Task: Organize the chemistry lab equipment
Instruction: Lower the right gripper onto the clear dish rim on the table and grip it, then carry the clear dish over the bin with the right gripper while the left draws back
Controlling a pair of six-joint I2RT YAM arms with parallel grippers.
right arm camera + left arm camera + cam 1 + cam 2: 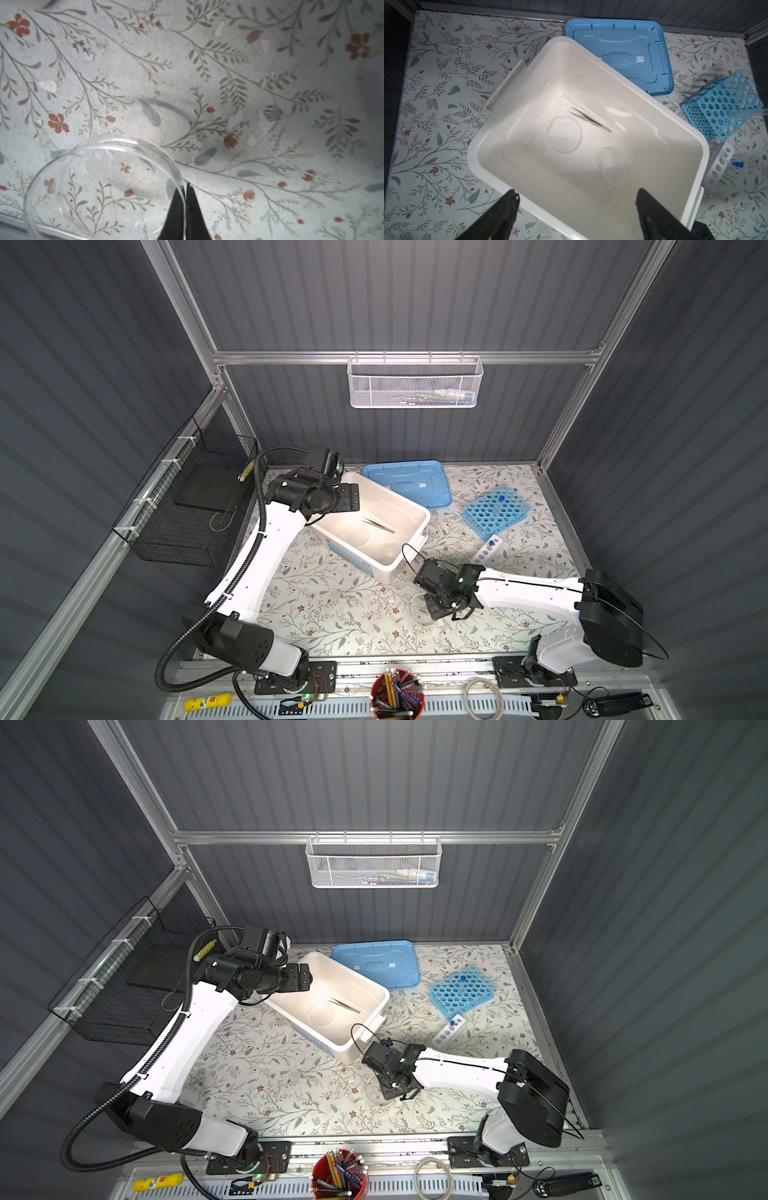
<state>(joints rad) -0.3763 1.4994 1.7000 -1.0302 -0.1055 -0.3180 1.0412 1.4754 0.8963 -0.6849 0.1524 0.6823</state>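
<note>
Right end effector (185,186) is pinched tight on the rim of the glass dish (99,187) at the front of the desk, so it's clearly the nearer arm. The white bin (382,499) sits just beyond, up and left in both top views. The left end effector (576,196) hangs wide open over its far edge.

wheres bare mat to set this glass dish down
Widest bare mat: front centre, bordered by the white bin, left arm and right arm. A smaller patch: back right, behind the blue rack. Crowded: between bin, blue lid, rack and white tube holder.
</note>
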